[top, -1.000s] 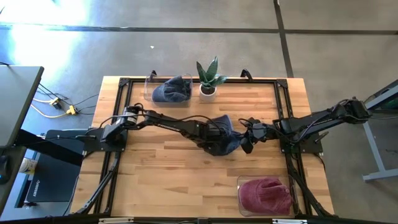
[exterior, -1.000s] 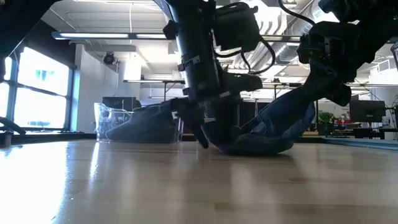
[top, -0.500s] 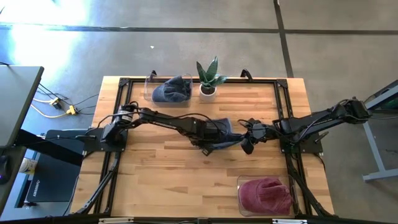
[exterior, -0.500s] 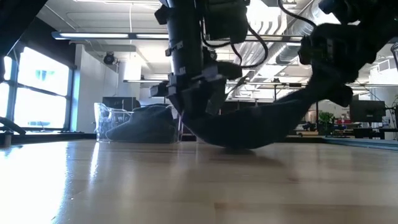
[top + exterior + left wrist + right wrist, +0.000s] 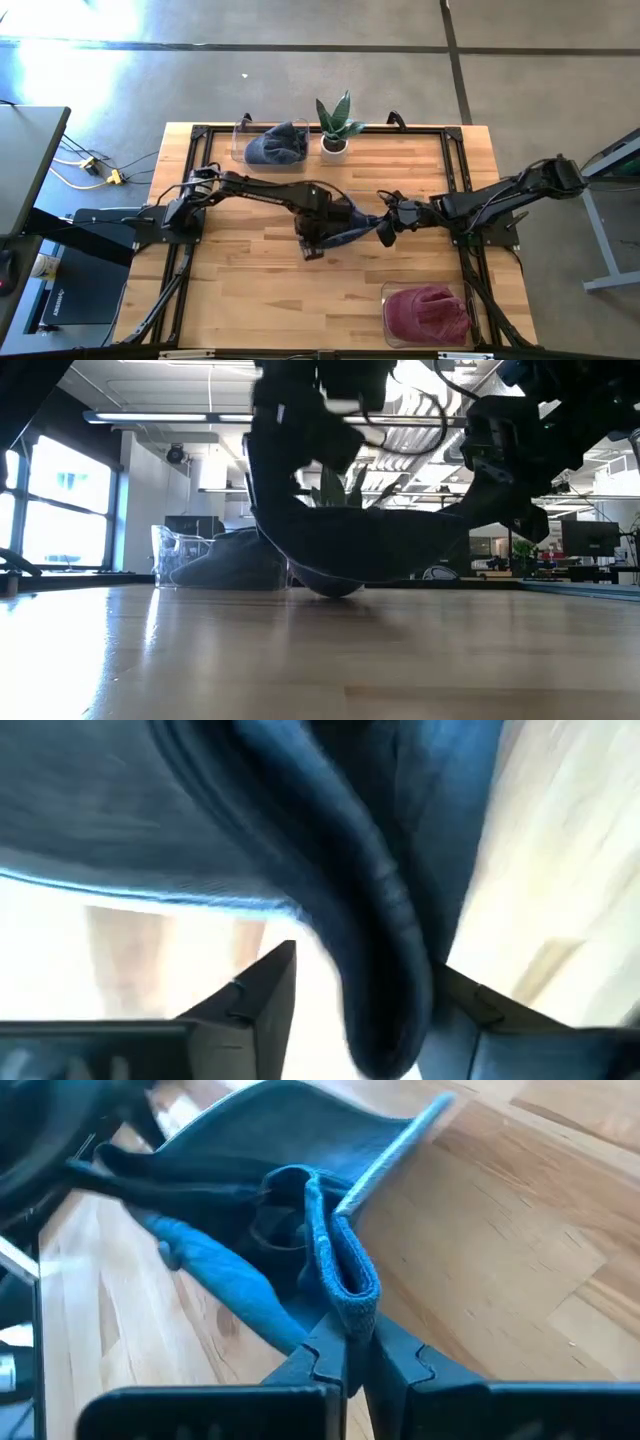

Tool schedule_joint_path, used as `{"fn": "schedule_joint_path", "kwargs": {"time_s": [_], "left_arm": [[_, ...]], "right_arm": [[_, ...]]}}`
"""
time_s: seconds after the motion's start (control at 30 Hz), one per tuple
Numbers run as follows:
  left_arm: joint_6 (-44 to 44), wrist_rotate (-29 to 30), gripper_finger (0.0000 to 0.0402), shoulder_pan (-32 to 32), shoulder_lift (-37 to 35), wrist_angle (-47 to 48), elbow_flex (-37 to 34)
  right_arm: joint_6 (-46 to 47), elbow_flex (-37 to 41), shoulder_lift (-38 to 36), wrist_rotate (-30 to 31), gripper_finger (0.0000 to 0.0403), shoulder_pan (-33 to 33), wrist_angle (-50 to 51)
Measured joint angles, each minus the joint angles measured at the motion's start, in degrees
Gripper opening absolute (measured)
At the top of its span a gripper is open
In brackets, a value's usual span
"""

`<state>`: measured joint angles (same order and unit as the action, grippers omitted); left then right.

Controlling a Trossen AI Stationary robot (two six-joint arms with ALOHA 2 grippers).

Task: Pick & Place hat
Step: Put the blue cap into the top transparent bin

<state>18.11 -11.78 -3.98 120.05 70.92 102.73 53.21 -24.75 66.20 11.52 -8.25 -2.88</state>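
A dark blue hat (image 5: 350, 222) hangs stretched between my two grippers over the middle of the table. In the low view the hat (image 5: 370, 545) sags like a hammock, and its lowest part (image 5: 330, 588) is at or just above the wood. My left gripper (image 5: 322, 234) points down at the hat's left end and is partly open around it. My right gripper (image 5: 384, 230) comes slanting down from the table's right side and is shut on the hat's right end. My left gripper has the hat's thick rolled rim (image 5: 390, 950) between its two fingers, coming from above and pointing down. The roll lies against one finger (image 5: 470, 1010), and a little gap shows by the other. That end of the hat is lifted off the table. My right gripper pinches a folded edge of the hat (image 5: 345, 1295) between its two fingertips, several layers thick. The fingers slant down from the table's right side. The edge stands up from the fingers, and the cloth runs from it toward the left gripper, clear of the wood.
A clear bin with another blue hat (image 5: 275, 145) stands at the far edge, left of a potted plant (image 5: 335, 125). A clear bin with a red hat (image 5: 428, 312) sits at the near right. Bare wood lies left of and in front of the grippers.
My left gripper has taken hold of the hat, then risen, rolled about its own line and moved toward the table's left and near edges. The hat, heaped on the table before, is now lifted and drawn out between the two grippers. My right gripper has shifted slightly left.
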Motion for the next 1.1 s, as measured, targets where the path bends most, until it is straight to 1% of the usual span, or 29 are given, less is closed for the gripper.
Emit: {"fn": "schedule_joint_path", "kwargs": {"time_s": [0.07,0.13,0.23,0.33,0.47,0.53,0.6,0.67,0.73,0.8,0.83,0.87,0.93,1.0,1.03,1.1], "left_arm": [[-2.77,4.60,0.0173,-1.90,-0.64,2.52,1.29],[-3.41,8.80,0.0179,-3.56,-1.84,3.73,1.94],[0.88,9.60,0.0181,-4.87,-1.86,2.96,1.81],[8.11,10.31,0.0181,-5.19,-2.60,2.56,1.61],[16.33,15.37,0.0182,-5.52,-4.22,5.46,1.43],[18.99,15.36,0.0182,-5.37,-5.63,5.19,1.79],[20.20,15.53,0.0182,-4.95,-7.74,5.66,1.01],[21.07,16.70,0.0182,-5.00,-10.21,6.21,-0.83],[21.71,17.35,0.0182,-4.59,-14.43,3.20,-4.69],[23.16,17.38,0.0182,-4.63,-20.14,1.49,-10.80],[23.84,17.02,0.0182,-4.62,-23.16,-2.72,-14.19],[24.49,16.62,0.0182,-4.62,-26.17,-6.78,-17.84],[27.00,16.04,0.0182,-4.66,-31.78,-10.49,-25.85],[29.77,15.62,0.0182,-4.68,-35.71,-16.34,-31.76],[30.84,15.60,0.0182,-4.71,-37.67,-17.51,-34.43],[32.98,15.14,0.0182,-4.69,-40.79,-15.91,-38.19]], "right_arm": [[1.12,0.00,0.71,0.47,0.0022,0.00,-0.42],[0.43,0.00,1.09,0.33,0.0033,0.00,-0.25],[-2.93,0.00,1.26,0.28,0.0055,0.04,0.09],[-6.59,0.00,1.26,-1.43,0.0093,0.83,-0.04],[-11.02,-0.28,1.24,-6.59,0.0153,2.36,-1.14],[-14.05,-2.05,1.24,-10.59,0.0175,2.62,0.20],[-18.32,-5.36,1.30,-13.72,0.0186,2.26,1.93],[-22.96,-9.32,1.62,-15.07,0.0189,1.17,4.66],[-27.93,-13.50,2.75,-14.82,0.0190,0.01,8.03],[-32.14,-17.65,5.01,-14.32,0.0190,-0.89,9.15],[-34.06,-19.50,6.70,-14.18,0.0190,-1.22,9.72],[-35.96,-21.37,8.85,-14.57,0.0191,-1.48,10.54],[-39.20,-25.38,14.22,-15.47,0.0191,-1.80,11.57],[-42.74,-29.73,20.19,-16.16,0.0191,-2.32,13.88],[-44.89,-32.25,23.37,-16.13,0.0191,-2.59,15.40],[-49.52,-37.12,29.14,-16.08,0.0191,-3.17,17.89]]}}
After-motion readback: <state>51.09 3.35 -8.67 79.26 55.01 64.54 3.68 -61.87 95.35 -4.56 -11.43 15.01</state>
